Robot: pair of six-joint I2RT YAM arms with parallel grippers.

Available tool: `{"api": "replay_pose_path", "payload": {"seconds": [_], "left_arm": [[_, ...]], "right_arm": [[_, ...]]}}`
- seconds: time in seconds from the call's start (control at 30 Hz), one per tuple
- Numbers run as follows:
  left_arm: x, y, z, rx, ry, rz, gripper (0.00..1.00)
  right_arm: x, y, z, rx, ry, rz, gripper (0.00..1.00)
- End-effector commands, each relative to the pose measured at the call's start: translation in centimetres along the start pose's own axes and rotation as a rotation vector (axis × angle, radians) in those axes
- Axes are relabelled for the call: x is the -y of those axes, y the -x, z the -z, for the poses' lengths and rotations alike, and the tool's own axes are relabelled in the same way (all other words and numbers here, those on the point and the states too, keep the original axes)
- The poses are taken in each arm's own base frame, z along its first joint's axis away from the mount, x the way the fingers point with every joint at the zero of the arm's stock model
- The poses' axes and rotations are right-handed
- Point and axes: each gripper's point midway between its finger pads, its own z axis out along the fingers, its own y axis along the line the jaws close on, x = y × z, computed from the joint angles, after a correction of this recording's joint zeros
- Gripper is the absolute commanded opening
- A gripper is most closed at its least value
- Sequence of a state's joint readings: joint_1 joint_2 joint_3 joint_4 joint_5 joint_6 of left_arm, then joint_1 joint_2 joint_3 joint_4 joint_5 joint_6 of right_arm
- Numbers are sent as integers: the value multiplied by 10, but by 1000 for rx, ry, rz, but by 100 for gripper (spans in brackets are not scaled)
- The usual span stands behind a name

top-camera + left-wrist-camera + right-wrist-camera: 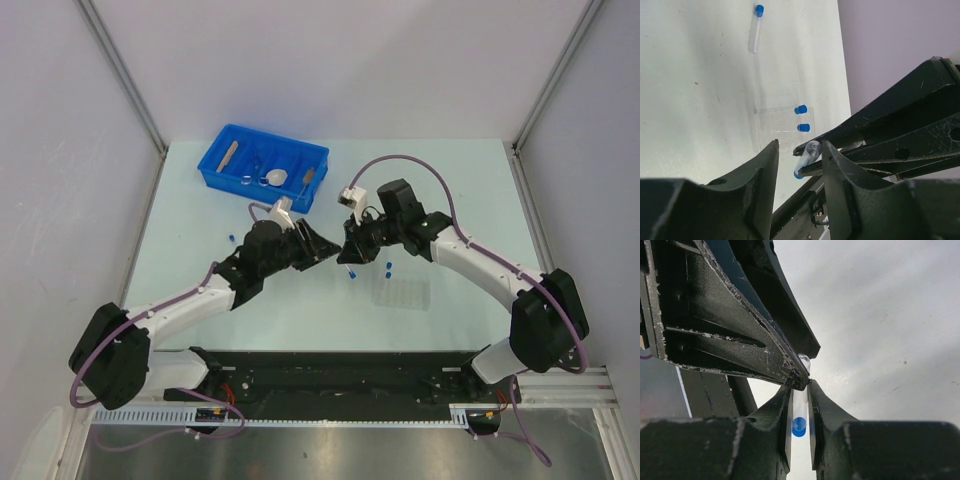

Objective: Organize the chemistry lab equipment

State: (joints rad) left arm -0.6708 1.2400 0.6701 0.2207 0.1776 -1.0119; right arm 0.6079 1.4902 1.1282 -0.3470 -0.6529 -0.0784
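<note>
Held tube (800, 407): clear, blue cap, clamped between the fingers of the right gripper (801, 390). Its cap end hangs down below the fingers and its rounded end points up toward the left gripper. The left gripper (800, 145) has its jaws apart and appears to straddle that tube from the opposite side. One fingertip is at the rounded end; can't tell if it touches.

Looks like a mid-air handover. Centre the clear end between the left fingers, close fully, and only then release with the right. Aim to end cap-up for racking.

The clear tube rack (782, 122) is on the table just beyond the left gripper and near the right.

Counts:
- Four tubes: one held, two racked tubes (800, 109), one loose tube (755, 32) farther beyond the left gripper.
- One rack.
- The blue bin (215, 165), well beyond both grippers, holds one wooden stick (229, 155), one tongs (250, 178), one white dish (277, 178) and one brown-handled tool (308, 180).
</note>
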Motion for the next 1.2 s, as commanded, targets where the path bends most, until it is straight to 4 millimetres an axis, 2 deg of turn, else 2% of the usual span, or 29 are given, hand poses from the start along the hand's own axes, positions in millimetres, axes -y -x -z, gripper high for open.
{"api": "replay_pose_path", "payload": {"seconds": [0.0, 0.17, 0.33, 0.47, 0.57, 0.7, 0.8, 0.83, 0.9, 0.93, 1.0, 1.17], "left_arm": [[3, 13, 1, 64, 20, -4, 45], [4, 12, -3, 75, 21, 6, 43], [3, 6, -6, 68, 32, 2, 35], [1, 1, -7, 62, 18, 24, 21], [2, 0, -5, 68, 4, 51, 17], [-1, -2, -1, 81, -13, 109, 14], [2, 2, 4, 112, -52, 164, 13], [2, 2, 5, 119, -62, 180, 13], [1, 7, 11, 157, -89, 231, 12], [-1, 10, 13, 171, -94, 245, 12], [-6, 16, 19, 213, -106, 282, 12], [-11, 28, 35, 285, -181, 396, 12]], "right_arm": [[-4, 11, 2, 32, 2, 34, 7], [-5, 11, -2, 32, 2, 30, 7], [0, 12, -3, 36, -29, 19, 8], [4, 13, -3, 39, -47, 15, 8], [5, 13, -3, 40, -57, 14, 8], [4, 13, -3, 38, -49, 21, 14], [0, 13, -1, 37, -31, 39, 27], [-2, 14, 1, 42, -20, 46, 38], [-9, 16, 6, 53, 35, 51, 51], [-12, 20, 10, 66, 57, 55, 66], [-20, 23, 17, 84, 126, 56, 80], [-22, 28, 23, 107, 159, 15, 89]]}}
